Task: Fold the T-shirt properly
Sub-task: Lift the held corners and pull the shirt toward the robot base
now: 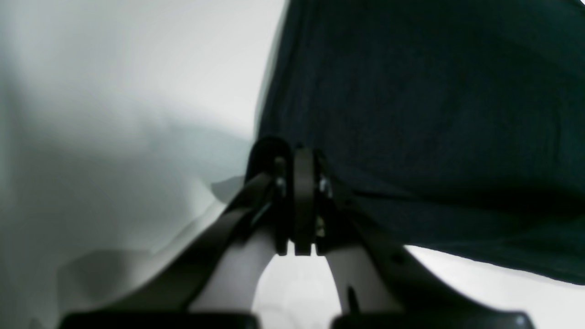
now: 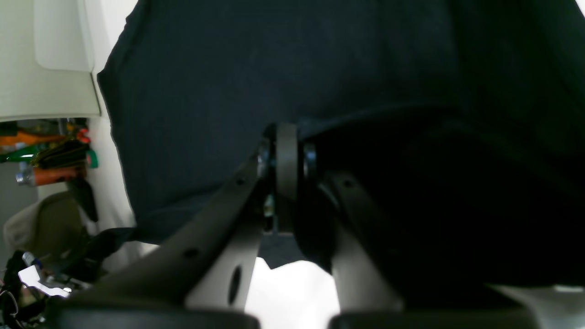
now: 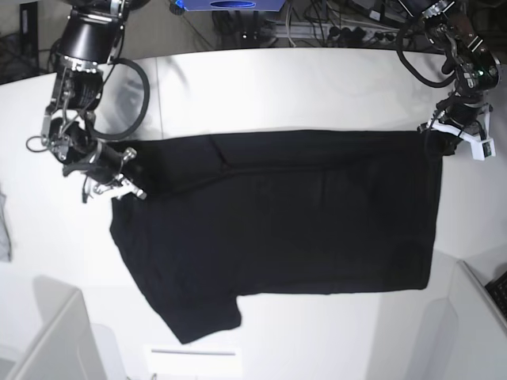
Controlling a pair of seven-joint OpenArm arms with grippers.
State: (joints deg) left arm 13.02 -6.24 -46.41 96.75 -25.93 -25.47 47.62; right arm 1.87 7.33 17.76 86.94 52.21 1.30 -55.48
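The black T-shirt point(image 3: 277, 214) hangs stretched between my two grippers over the white table, plain side showing, one sleeve drooping at the lower left. My right gripper point(image 3: 127, 170) is shut on the shirt's left upper corner; in the right wrist view the gripper point(image 2: 285, 160) pinches the dark cloth point(image 2: 274, 68). My left gripper point(image 3: 434, 134) is shut on the right upper corner; in the left wrist view the gripper point(image 1: 297, 183) clamps the shirt's edge point(image 1: 434, 114). The print is hidden.
The white table point(image 3: 301, 87) spreads under the shirt. A grey cloth scrap point(image 3: 4, 229) lies at the far left edge. A white box edge point(image 3: 55, 340) stands at the lower left, another point(image 3: 475, 317) at the lower right. Cables and gear point(image 3: 317, 20) line the back.
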